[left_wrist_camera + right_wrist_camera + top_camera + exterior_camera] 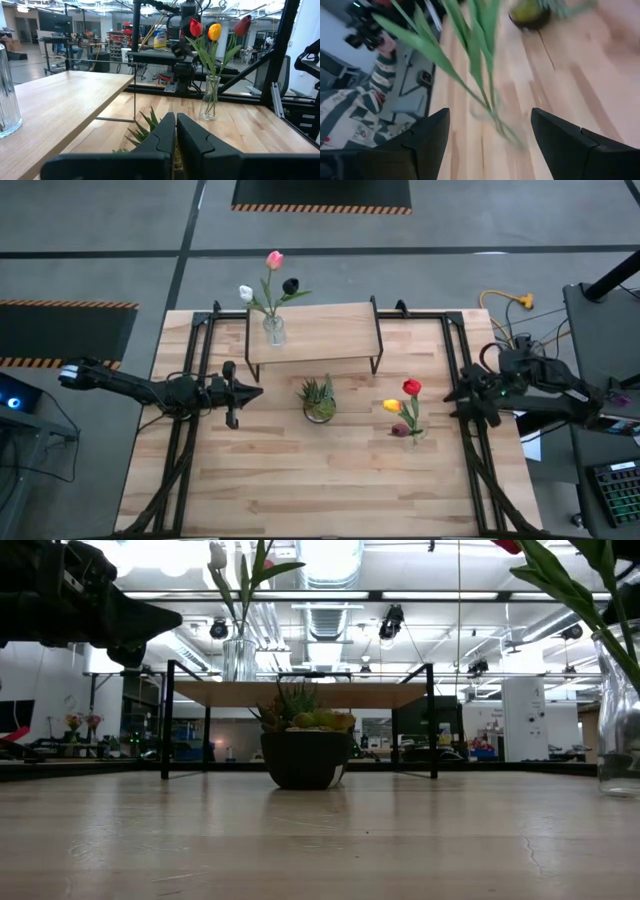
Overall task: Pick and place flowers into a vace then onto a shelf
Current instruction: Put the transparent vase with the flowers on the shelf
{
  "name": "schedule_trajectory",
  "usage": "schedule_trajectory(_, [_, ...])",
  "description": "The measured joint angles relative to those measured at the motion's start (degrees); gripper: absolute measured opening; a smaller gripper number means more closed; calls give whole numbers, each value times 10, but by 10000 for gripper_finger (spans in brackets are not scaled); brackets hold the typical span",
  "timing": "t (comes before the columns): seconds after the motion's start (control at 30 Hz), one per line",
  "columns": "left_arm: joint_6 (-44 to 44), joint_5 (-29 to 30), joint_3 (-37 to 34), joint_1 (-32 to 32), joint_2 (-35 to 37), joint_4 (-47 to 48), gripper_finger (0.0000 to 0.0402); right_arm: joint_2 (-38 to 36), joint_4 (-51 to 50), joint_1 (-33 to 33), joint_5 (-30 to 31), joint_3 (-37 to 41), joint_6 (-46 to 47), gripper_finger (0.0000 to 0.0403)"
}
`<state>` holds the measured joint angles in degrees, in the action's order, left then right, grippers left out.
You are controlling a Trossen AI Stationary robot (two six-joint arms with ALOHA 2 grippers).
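Three flowers, red, yellow and maroon tulips [405, 405], stand with their stems in a clear glass vase [209, 102] on the table's right half. White, pink and dark tulips [270, 280] stand in a second glass vase [273, 330] on the left end of the shelf [320, 330]. My right gripper [490, 135] is open near the table's right edge [455, 395]; it points at the green stems [485, 75] and touches nothing. My left gripper [176, 135] is shut and empty, held level left of the potted plant [250, 390].
A small spiky potted plant [319, 400] sits in front of the shelf at mid-table, between the two grippers. The shelf's black legs [433, 720] stand behind it. Black frame rails [465, 370] run along both table sides. Bare wood [300, 490] lies toward the near edge.
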<state>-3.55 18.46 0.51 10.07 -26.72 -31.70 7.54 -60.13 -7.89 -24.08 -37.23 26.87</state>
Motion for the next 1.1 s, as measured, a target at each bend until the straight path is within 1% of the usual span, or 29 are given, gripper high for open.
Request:
schedule_trajectory(0.07, [0, 0, 0, 0, 0, 0, 0, 16, 45, 0, -5, 0, -14, 270])
schedule_trajectory(0.13, [0, 0, 0, 0, 0, 0, 0, 39, 63, 0, -8, -3, -28, 268])
schedule_trajectory(0.3, [0, 0, 0, 0, 0, 0, 0, 113, 44, 1, -15, -14, -61, 267])
schedule_trajectory(0.37, [0, 0, 0, 0, 0, 0, 0, 133, 21, 2, -15, -28, -73, 267])
schedule_trajectory(0.43, [0, 0, 0, 0, 0, 0, 0, 141, -11, 2, -14, -44, -75, 267])
schedule_trajectory(0.53, [0, 0, 0, 0, 0, 2, 0, 135, -12, 2, -15, -59, -46, 267])
schedule_trajectory(0.67, [0, 0, 0, 0, 0, 12, 0, 126, -20, 2, -15, -61, -16, 265])
schedule_trajectory(0.77, [0, 0, 0, 0, 0, 17, 0, 130, -36, 2, -15, -57, -15, 265])
schedule_trajectory(0.83, [0, 0, 0, 0, 0, 19, 0, 139, -29, 2, -15, -57, -15, 265])
schedule_trajectory(0.93, [0, 0, 0, 0, 0, 23, 0, 160, 10, 2, -20, -57, -15, 265])
schedule_trajectory(1.03, [0, 0, 0, 0, 0, 26, 0, 189, 38, 2, -59, -57, -13, 265])
schedule_trajectory(1.1, [0, 0, 0, 0, 0, 26, 0, 208, 32, 11, -66, -57, -13, 265])
